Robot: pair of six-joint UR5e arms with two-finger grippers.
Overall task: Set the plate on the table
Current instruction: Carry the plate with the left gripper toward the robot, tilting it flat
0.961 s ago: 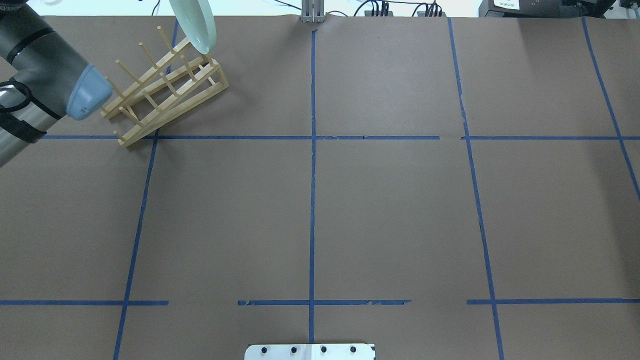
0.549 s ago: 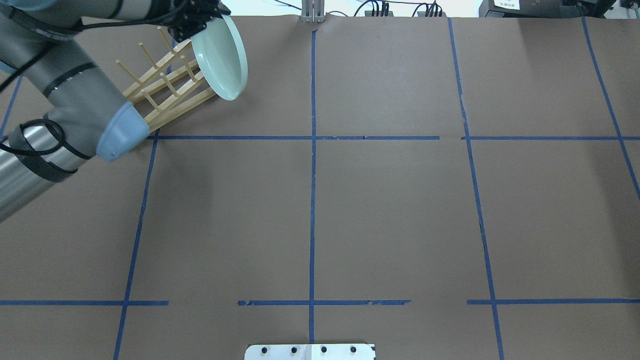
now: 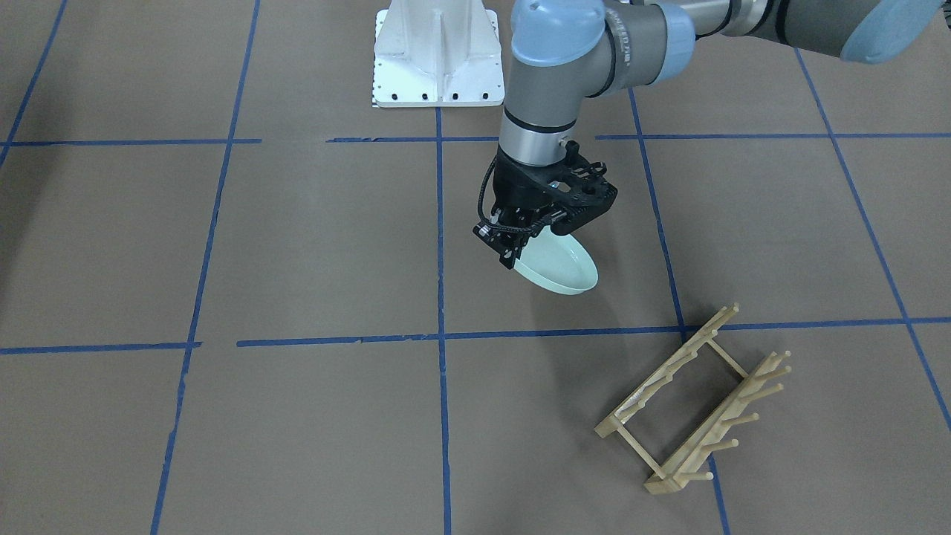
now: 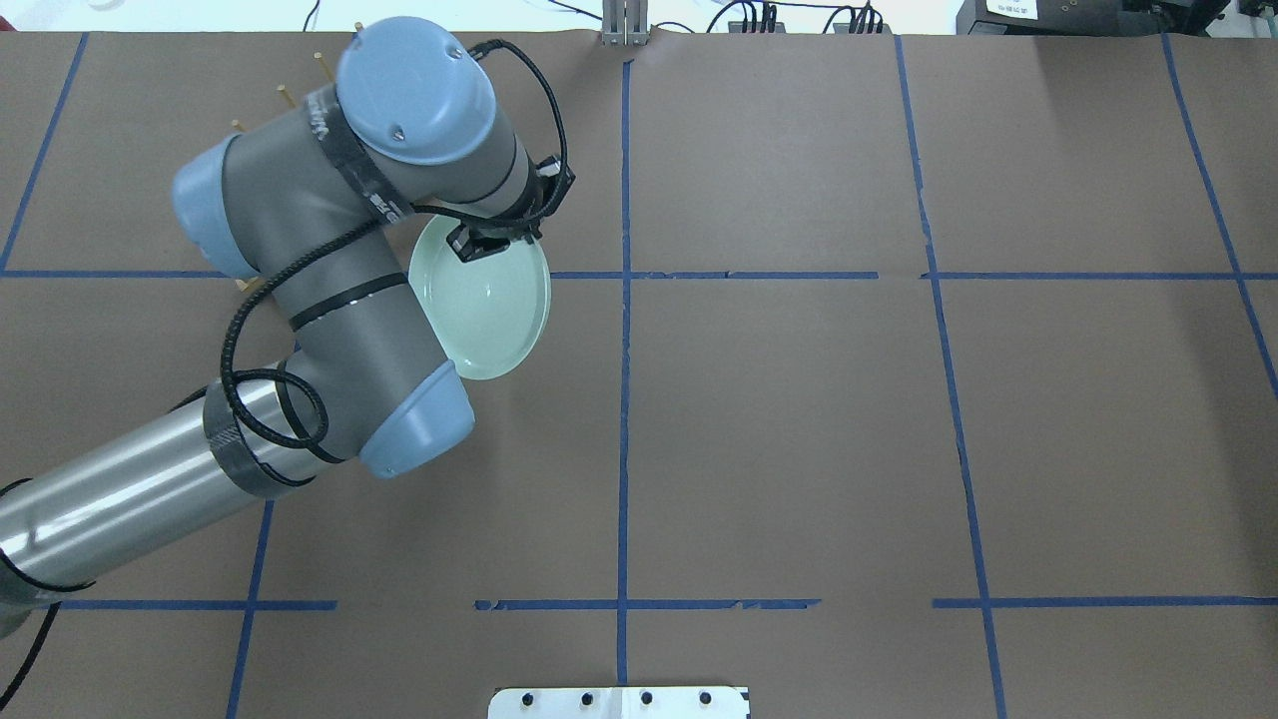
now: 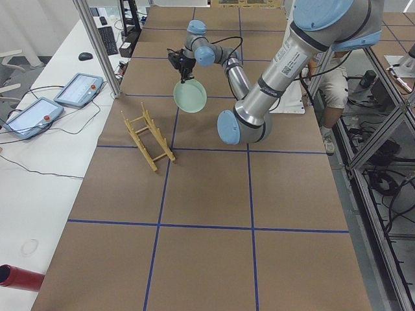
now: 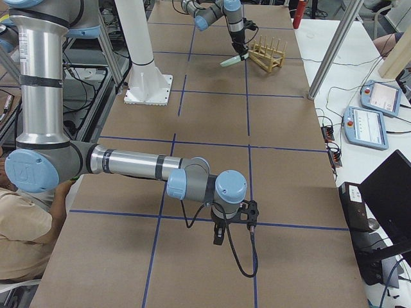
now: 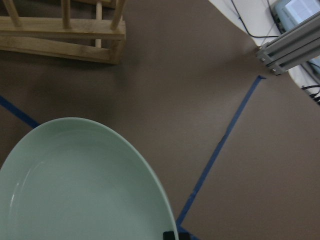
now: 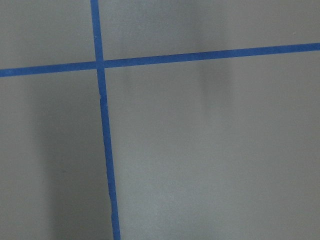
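The pale mint-green plate (image 4: 489, 315) hangs tilted, hollow side up, a little above the brown table (image 4: 799, 419), just left of the middle blue tape line. My left gripper (image 4: 477, 245) is shut on the plate's far rim. The front view shows the plate (image 3: 561, 267) under the left gripper (image 3: 520, 249), clear of the paper. The plate (image 7: 75, 190) fills the lower left of the left wrist view. My right gripper (image 6: 218, 234) shows only in the exterior right view, low over the table; it is wide open.
The wooden peg rack (image 3: 695, 405) stands without a plate at the table's far left corner, mostly hidden behind my left arm in the overhead view (image 4: 285, 95). The white robot base (image 3: 437, 56) is at the near edge. Tablets (image 5: 78, 89) lie beyond the far edge.
My left arm has carried the plate away from the rack, toward the robot and the table's middle. The plate has turned from nearly upright to about halfway flat, hollow side up.
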